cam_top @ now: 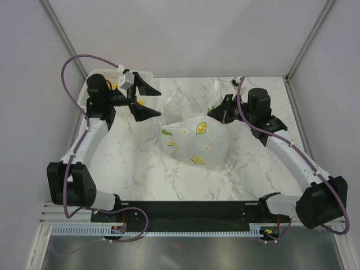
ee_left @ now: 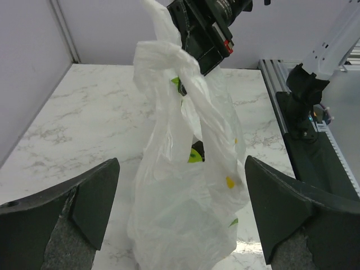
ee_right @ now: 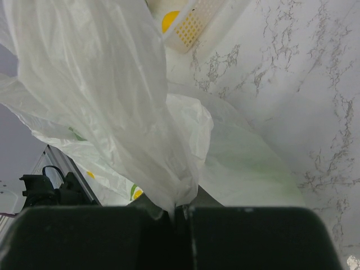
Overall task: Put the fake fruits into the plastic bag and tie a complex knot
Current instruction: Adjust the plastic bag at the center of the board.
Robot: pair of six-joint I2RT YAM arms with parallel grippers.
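Upon white marbled counter (cam_top: 140,169), grey walls and metal corner posts all round. Mid-counter, plastic bag (cam_top: 188,140), lemon-printed, drawn up by its gathered top. Clenched on that top: right pincer (cam_top: 214,114). Just left of bag, not touching: left pincer (cam_top: 160,103), spread wide, grasping nothing. Back-left corner: white perforated basket (cam_top: 145,74), partly hidden behind left arm. From right wrist, close up: yellow fake fruit (ee_right: 170,21) lying in basket. From left wrist: bag's twisted neck beneath right pincer.

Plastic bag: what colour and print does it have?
Translucent white plastic bag printed with small yellow lemons and green leaves; clearest in the top external view.
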